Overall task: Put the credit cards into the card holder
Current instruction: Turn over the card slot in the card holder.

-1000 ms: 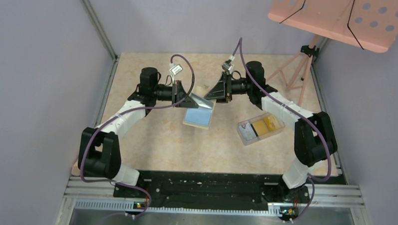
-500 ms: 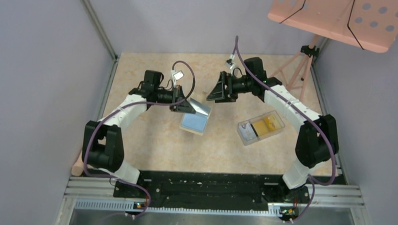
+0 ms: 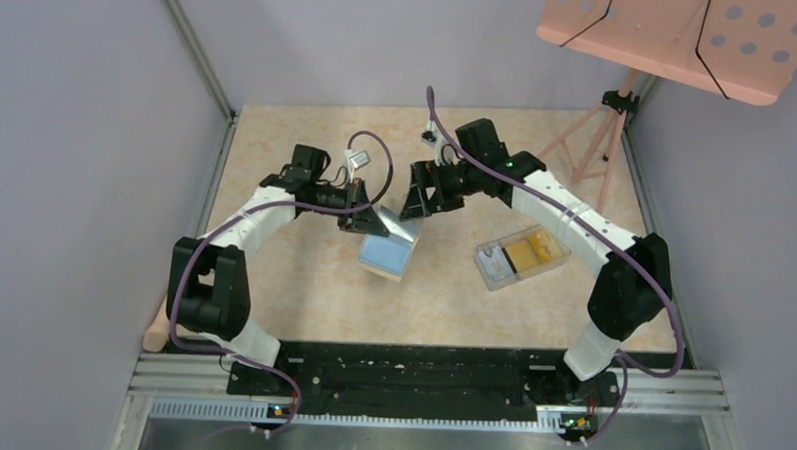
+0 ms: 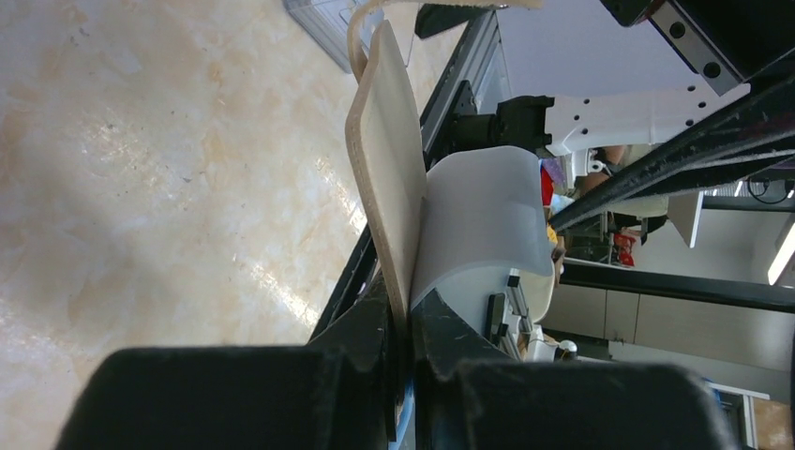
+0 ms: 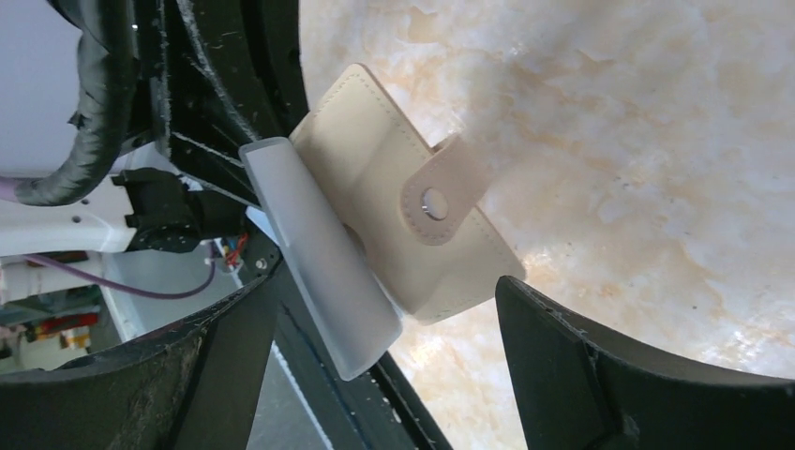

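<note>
Left end effector (image 4: 405,328) clamped on card holder (image 4: 386,159), right end effector (image 5: 384,305) gaping empty, credit cards (image 3: 527,253) indistinct inside clear box (image 3: 482,269)

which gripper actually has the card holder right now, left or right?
The left gripper: its jaws are shut on the edge of the card holder. The right gripper only faces it, jaws spread wide and clamping nothing.

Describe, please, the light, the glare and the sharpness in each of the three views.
Top external: even light, sharp focus, a pale sheen on the upper flap of the card holder. Left wrist: white glare on the table, blown highlights at the right edge, the jaws dark and soft at the bottom. Right wrist: glare patches on the table, the holder's snap sharp, the jaws dark.
</note>
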You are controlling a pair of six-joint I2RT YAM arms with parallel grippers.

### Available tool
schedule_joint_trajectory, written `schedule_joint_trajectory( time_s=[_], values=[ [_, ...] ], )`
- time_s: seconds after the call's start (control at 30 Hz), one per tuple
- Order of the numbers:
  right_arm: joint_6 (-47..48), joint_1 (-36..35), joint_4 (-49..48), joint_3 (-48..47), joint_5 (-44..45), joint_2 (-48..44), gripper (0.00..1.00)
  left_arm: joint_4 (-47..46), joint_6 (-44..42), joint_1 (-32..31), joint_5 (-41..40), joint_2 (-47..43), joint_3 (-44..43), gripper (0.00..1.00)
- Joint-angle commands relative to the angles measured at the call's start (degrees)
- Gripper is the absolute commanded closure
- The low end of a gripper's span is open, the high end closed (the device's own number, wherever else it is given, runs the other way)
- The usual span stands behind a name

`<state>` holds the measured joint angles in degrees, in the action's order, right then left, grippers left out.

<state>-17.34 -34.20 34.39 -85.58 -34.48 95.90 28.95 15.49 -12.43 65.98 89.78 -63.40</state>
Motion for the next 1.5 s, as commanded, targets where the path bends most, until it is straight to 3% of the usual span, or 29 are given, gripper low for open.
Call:
schedule_joint_trajectory(
  time_s=[0.0, 0.53, 0.77, 1.03, 1.47],
  values=[
    [3.73, -0.53, 2.22, -3.68, 4.63, -0.10, 0.14, 2.91, -3.62, -0.13, 1.63, 0.50, -2.47, 1.00],
    [8.23, -2.80, 6.46, -5.63, 5.98, 4.98, 0.13, 5.36, -7.01, -0.80, 6.21, -0.95, -2.86, 1.00],
    [8.38, -2.81, 6.85, -7.01, 5.47, 3.90, 0.11, 6.36, -7.35, -0.93, 5.24, -0.60, -2.78, 1.00],
    [8.80, -2.99, 6.75, -5.18, -0.79, 3.53, 0.10, 6.00, -6.69, -1.00, 4.55, 0.02, -2.95, 1.00],
    [11.38, -3.18, 10.45, -4.64, 2.63, 2.04, 0.09, 3.77, -2.67, -1.02, 1.24, 1.16, -2.28, 1.00]
  ],
)
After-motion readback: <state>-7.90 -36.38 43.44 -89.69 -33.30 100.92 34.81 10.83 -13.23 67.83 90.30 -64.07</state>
